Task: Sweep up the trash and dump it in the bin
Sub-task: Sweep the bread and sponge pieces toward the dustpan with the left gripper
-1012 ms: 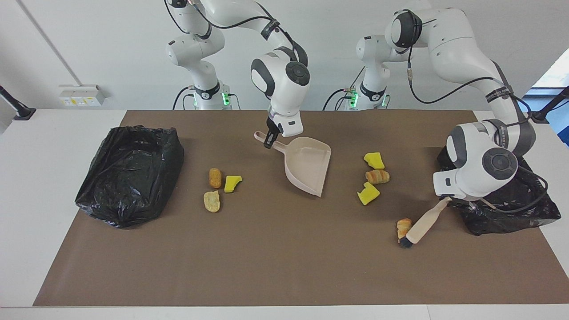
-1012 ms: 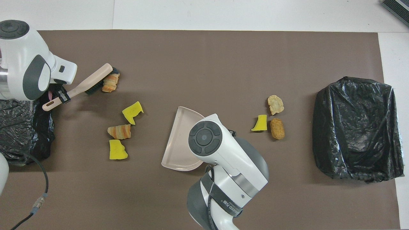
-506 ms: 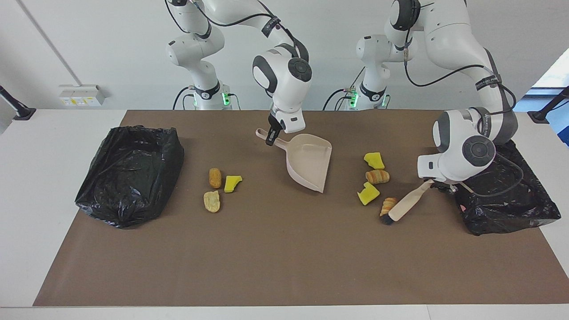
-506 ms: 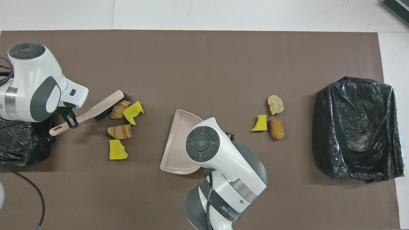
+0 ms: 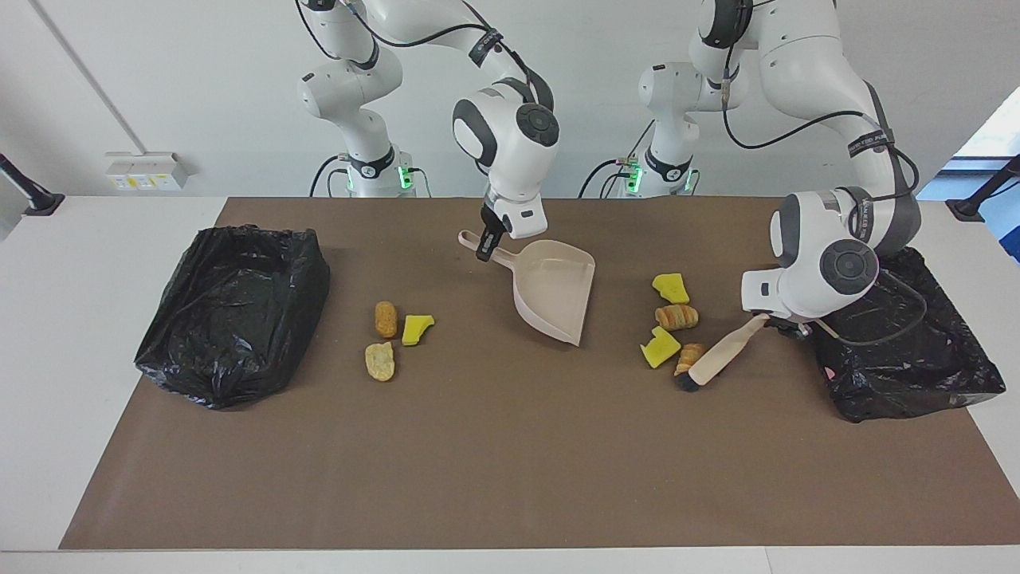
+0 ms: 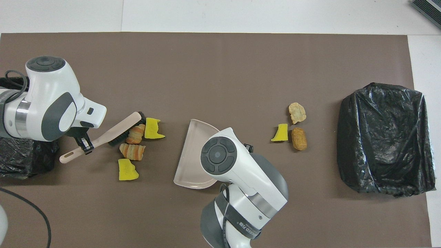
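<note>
A white table [image 5: 96, 263] carries a brown mat [image 5: 510, 478] — plain white wall [image 5: 159, 88], perhaps a window [image 5: 988, 131] at one edge.

Trash [image 6: 137, 151]: bright yellow chunks, tan-brown striped pieces
Dustpan [image 5: 558, 291]: beige
Brush [image 5: 717, 357]: beige handle, dark bristles
Bin bag [image 5: 231, 315]: glossy black
Mat [image 5: 510, 462]: brown

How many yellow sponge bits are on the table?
3: one sponge chunk by the brush, another nearer the robots, the third beside the brown pieces. None seem hidden.
</note>
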Robot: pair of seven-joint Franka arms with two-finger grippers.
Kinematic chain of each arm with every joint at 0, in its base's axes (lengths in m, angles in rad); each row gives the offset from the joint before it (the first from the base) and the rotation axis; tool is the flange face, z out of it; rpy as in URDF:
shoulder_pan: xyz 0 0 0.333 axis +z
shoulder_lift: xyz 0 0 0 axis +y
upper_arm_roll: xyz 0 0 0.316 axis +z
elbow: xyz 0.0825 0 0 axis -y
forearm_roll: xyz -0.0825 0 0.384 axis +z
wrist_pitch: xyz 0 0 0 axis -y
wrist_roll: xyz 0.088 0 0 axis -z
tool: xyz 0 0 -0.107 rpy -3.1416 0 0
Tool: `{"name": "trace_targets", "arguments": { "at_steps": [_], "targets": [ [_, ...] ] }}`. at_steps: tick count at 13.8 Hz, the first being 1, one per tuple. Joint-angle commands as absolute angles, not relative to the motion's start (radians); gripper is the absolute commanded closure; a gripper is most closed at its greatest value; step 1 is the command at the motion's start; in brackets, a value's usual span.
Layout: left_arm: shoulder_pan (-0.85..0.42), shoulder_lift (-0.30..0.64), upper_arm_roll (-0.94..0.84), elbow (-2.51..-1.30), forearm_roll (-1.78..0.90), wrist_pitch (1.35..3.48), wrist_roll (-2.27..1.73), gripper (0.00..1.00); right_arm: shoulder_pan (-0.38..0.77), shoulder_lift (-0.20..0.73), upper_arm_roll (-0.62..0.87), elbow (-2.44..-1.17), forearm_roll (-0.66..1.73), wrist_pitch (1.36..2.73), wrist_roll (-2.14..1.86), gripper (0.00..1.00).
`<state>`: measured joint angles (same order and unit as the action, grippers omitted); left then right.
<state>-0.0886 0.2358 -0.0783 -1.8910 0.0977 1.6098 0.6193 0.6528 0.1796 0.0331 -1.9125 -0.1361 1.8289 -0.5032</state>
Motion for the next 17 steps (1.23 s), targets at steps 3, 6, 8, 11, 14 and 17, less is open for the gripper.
{"name": "trace_targets", "arguments": {
  "at_steps": [3,6,8,11,14,17],
  "targets": [
    [-0.097,0.175,-0.107,-1.992,-0.02,1.627,0.268,1.0,0.655,0.163,0.037,-1.953,-0.13,1.861,-0.578,1.0],
    [-0.097,0.137,-0.176,-2.078,-0.066,1.715,0.063,1.0,0.67,0.16,0.037,-1.97,-0.129,1.882,-0.568,1.0],
    [-0.095,0.124,-0.236,-2.112,-0.067,1.756,-0.036,1.0,0.672,0.155,0.037,-1.971,-0.112,1.878,-0.488,1.0],
    [-0.095,0.117,-0.342,-2.112,-0.103,1.744,-0.13,1.0,0.673,0.153,0.037,-1.971,-0.101,1.873,-0.427,1.0],
    [-0.094,0.117,-0.386,-2.102,-0.104,1.74,-0.167,1.0,0.673,0.153,0.037,-1.971,-0.101,1.867,-0.425,1.0],
    [-0.126,0.115,-0.405,-2.1,-0.104,1.736,-0.202,1.0,0.673,0.153,0.038,-1.971,-0.101,1.867,-0.425,1.0]
  ]
}}
